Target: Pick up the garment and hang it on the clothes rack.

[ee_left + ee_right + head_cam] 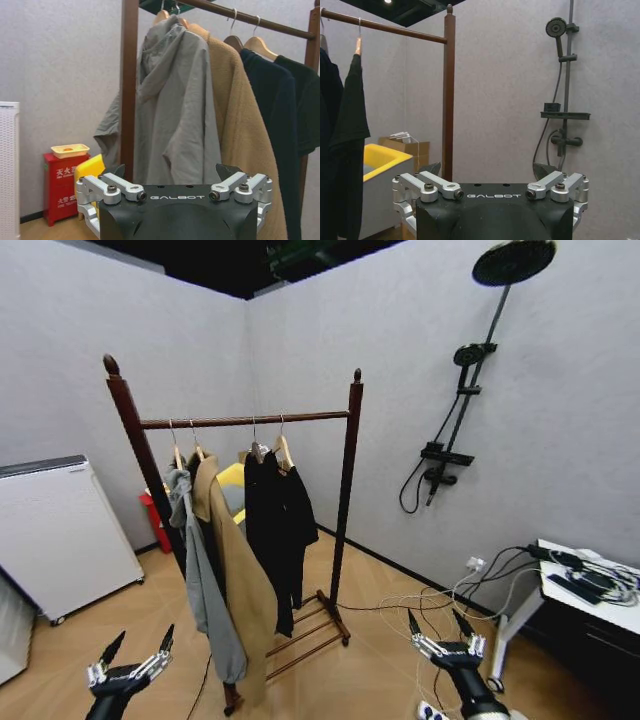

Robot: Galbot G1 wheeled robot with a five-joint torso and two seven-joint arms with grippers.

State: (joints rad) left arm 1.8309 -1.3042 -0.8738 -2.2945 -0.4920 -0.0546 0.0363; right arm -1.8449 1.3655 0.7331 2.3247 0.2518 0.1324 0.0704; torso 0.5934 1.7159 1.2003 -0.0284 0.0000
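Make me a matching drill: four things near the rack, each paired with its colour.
Things:
1. hooded jacket
2. long coat
3. shower set
4. cabinet

Colours:
A. white
B. tan
C. grey
D. black

Pairs: 1-C, 2-B, 3-D, 4-A

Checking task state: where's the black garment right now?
In the head view the black garment hangs on the clothes rack rail, toward its right post, right of the tan coat. Both grippers sit low, apart from it.
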